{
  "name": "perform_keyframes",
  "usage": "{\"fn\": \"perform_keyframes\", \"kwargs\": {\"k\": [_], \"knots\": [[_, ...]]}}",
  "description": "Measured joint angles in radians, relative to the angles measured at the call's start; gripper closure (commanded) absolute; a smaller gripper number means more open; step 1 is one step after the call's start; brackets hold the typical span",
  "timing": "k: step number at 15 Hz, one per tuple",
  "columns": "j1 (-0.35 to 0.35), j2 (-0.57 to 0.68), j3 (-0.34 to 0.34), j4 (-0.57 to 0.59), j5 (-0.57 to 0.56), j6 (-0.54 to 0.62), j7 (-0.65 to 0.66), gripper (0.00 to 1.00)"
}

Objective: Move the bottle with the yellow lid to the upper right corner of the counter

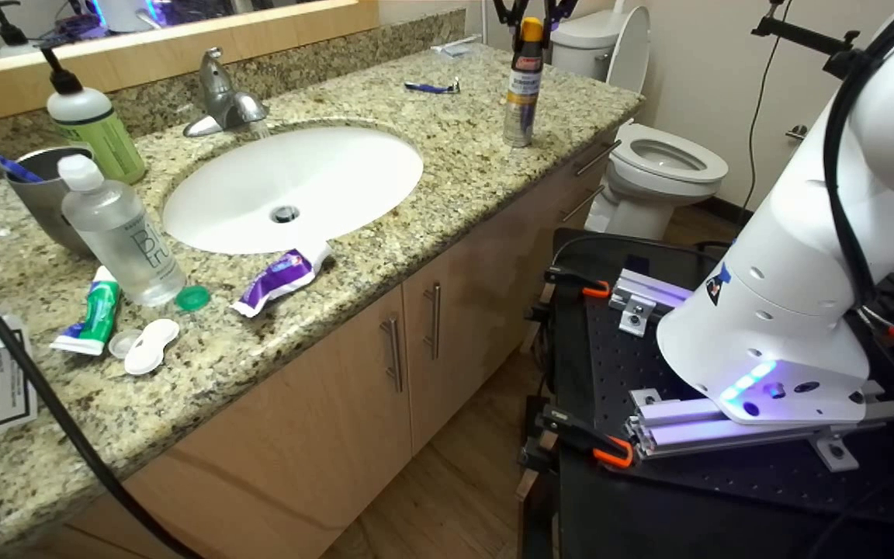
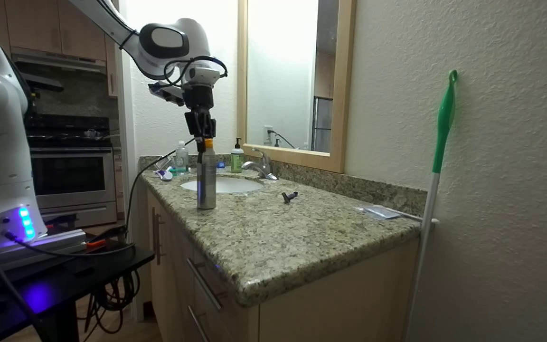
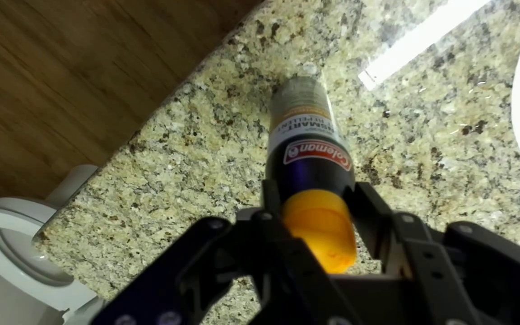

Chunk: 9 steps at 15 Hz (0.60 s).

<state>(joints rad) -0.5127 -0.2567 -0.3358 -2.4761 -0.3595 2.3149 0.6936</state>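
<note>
We see gripper (image 3: pixel 316 196) holding bottle with yellow lid (image 1: pixel 524 87) tight near top. Bottle upright, near counter's (image 2: pixel 278 232) front edge.

Counter (image 1: pixel 466 136): bare granite along the front edge from the bottle with the yellow lid (image 1: pixel 523 97) to the corner by the toilet (image 1: pixel 672 177); passable. Gripper (image 3: pixel 316 187) takes up both sides of the bottle's shoulder. Razor (image 1: pixel 425 88) lies low mid-counter; flat packet (image 2: pixel 382 212) near the backsplash (image 2: pixel 373 194). Faucet (image 1: pixel 222 101) rises behind the sink (image 1: pixel 210 182). Beyond, tight: soap bottle (image 1: pixel 102 128), cup (image 1: pixel 47 206), clear bottle (image 1: pixel 125 241) close together.
</note>
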Motion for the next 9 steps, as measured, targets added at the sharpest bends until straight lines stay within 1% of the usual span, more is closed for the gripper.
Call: {"fn": "perform_keyframes", "kwargs": {"k": [4, 5, 7, 9], "knots": [[0.000, 0.000, 0.000, 0.000, 0.000, 0.001, -0.002, 0.81], [0.002, 0.000, -0.001, 0.001, 0.019, -0.001, -0.013, 0.81], [0.008, -0.004, -0.010, 0.019, 0.109, -0.005, -0.067, 0.81], [0.008, -0.026, -0.026, 0.077, 0.190, -0.025, -0.136, 0.81]]}}
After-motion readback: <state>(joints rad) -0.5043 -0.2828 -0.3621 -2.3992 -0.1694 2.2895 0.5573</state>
